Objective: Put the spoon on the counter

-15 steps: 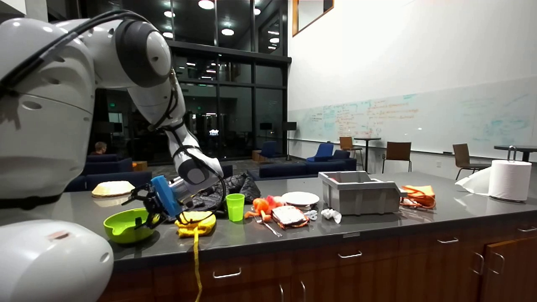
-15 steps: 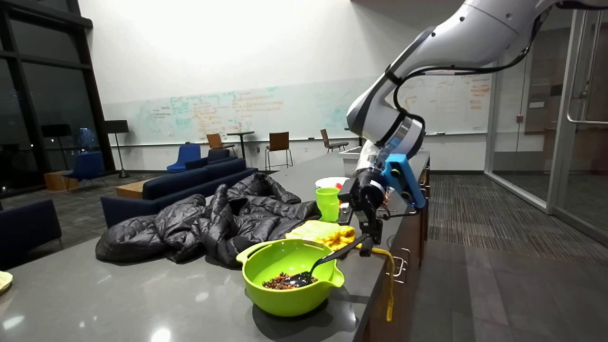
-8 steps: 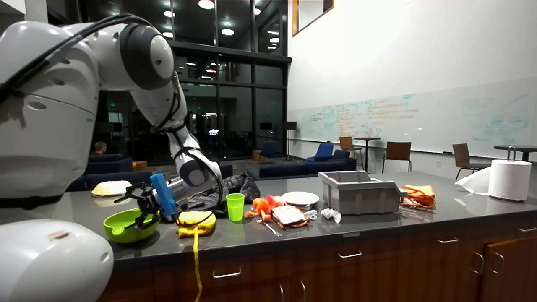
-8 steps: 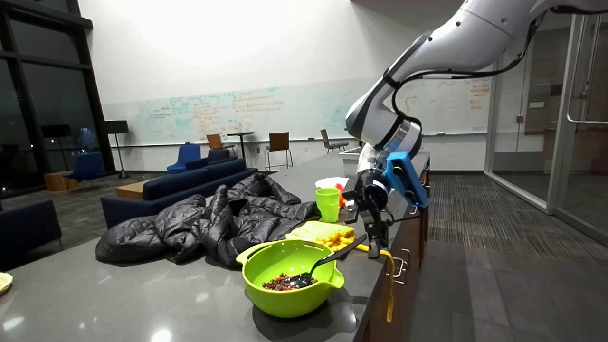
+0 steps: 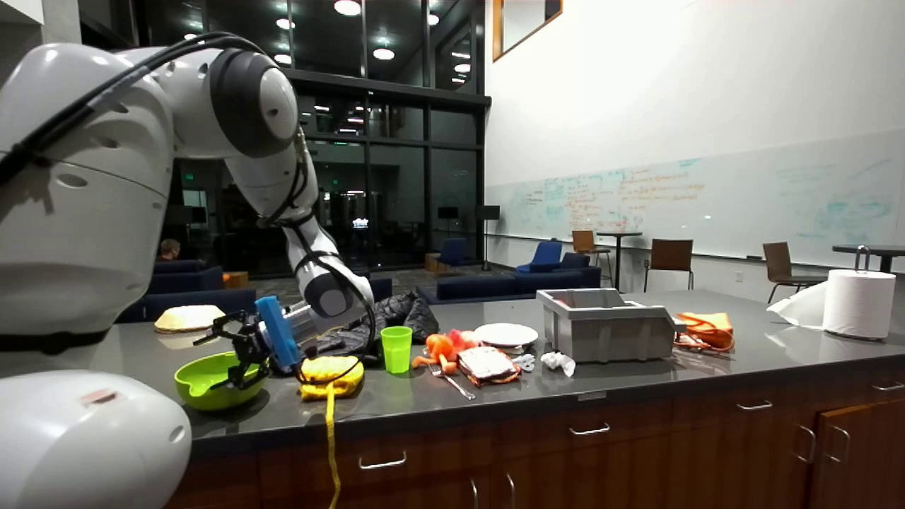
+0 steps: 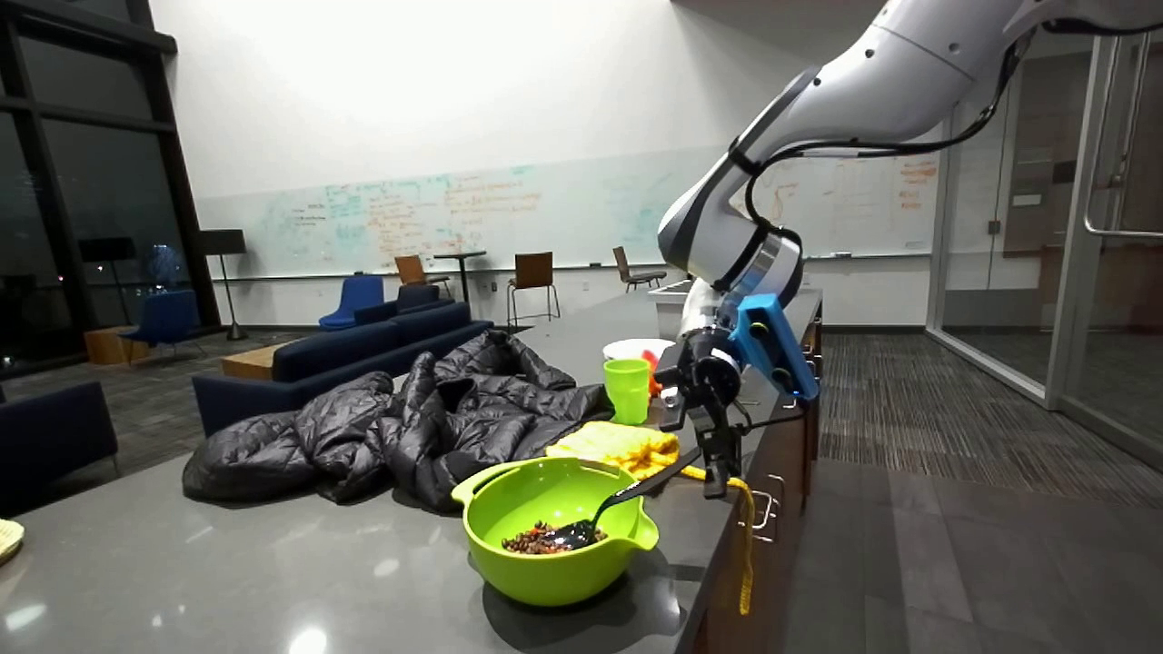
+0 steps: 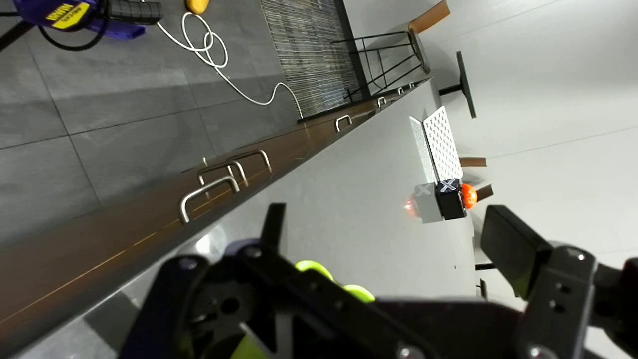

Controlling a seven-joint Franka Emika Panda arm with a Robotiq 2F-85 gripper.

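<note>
Spoon (image 6: 636, 490), black, leaning in the green bowl (image 6: 545, 581), its head down in a dark, beady mix (image 6: 525, 542) and its handle rising past the rim; the bowl stands on the grey tabletop (image 6: 318, 563); I judge the spoon plastic, light and stiff, apt to twist in a loose hold; best taken high on the handle, near the free end, and lifted gently so that clinging bits fall back. The tool (image 7: 391, 239) has its fingers well apart; in an exterior view they hang just beside the handle's end, though whether they touch it I cannot tell. Where the fork (image 5: 457, 384) and paper roll (image 5: 859, 304) show, no spoon can be made out; the wrist view adds a purple thing marked IRWIN (image 7: 75, 19) on the floor (image 7: 129, 159), with green curves (image 7: 358, 292) I cannot place.
</note>
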